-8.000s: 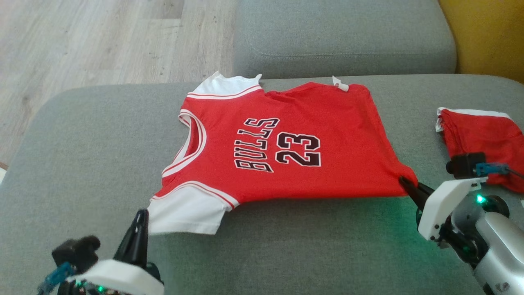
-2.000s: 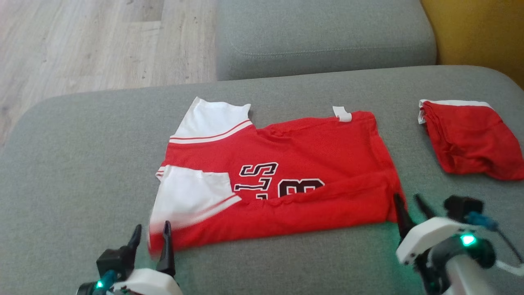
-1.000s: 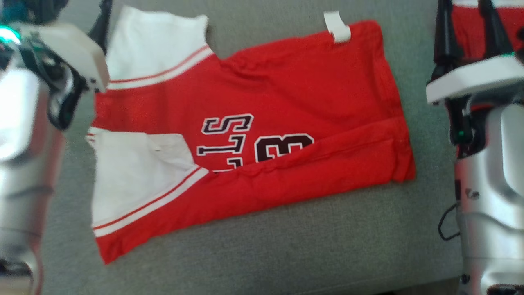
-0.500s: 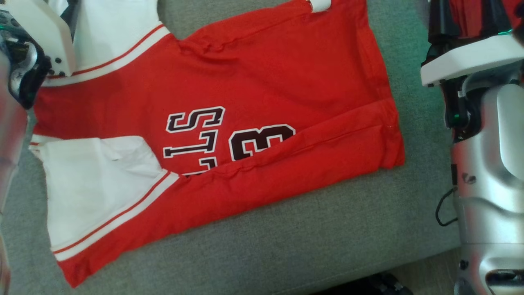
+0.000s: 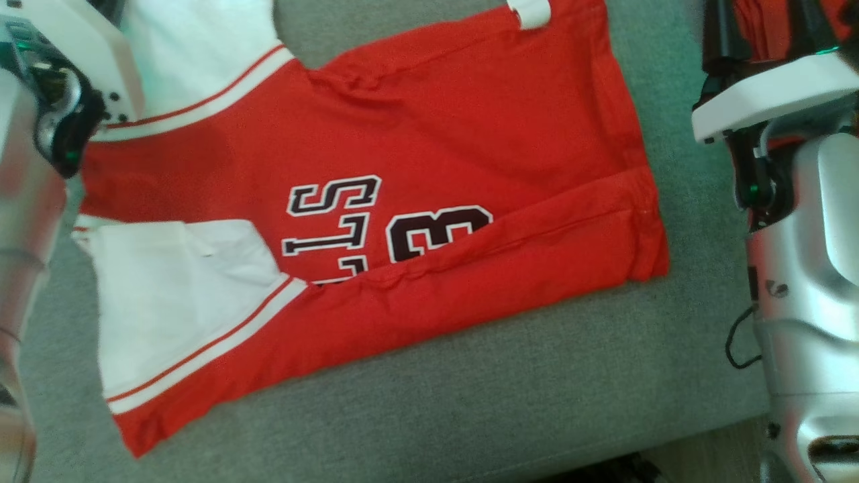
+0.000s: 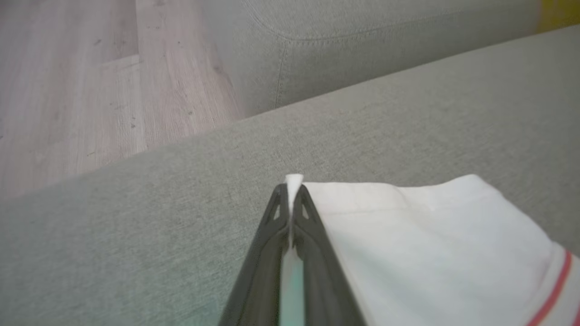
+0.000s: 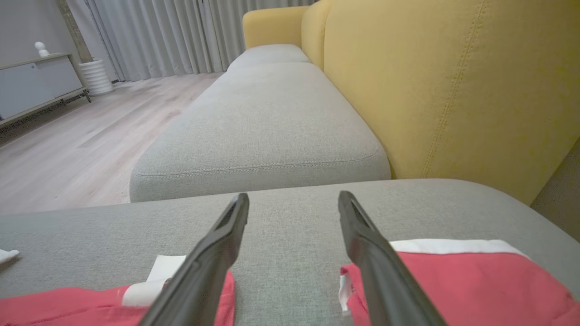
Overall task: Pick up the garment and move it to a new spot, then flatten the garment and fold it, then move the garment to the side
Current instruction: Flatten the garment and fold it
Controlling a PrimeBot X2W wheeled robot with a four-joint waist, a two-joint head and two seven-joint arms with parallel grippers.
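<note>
**Far edge being taken up for the next fold**

The garment (image 5: 470,134), a red jersey, is being kept spread on the grey cushion (image 5: 470,402), with its near long edge lying turned up over the lower part of the lettering. The corner of the far white sleeve (image 6: 408,235) is being pinched by the left gripper (image 6: 290,199), whose jaws are closed tight on the cloth. The right gripper (image 7: 293,203) is being held wide open with nothing in it. It is poised over the strip of bare cushion between the jersey's tagged corner (image 7: 156,267) and a second red garment (image 7: 453,280) just beside it.

Judging from this, the far edge is being prepared for folding toward the near one. The right jaws are best shifted onto the tagged corner alone, well clear of the neighbouring cloth. Both corners are best lifted together and the edge kept taut between them. It should then be laid down level with the near fold, so that no slack is being trapped.
</note>
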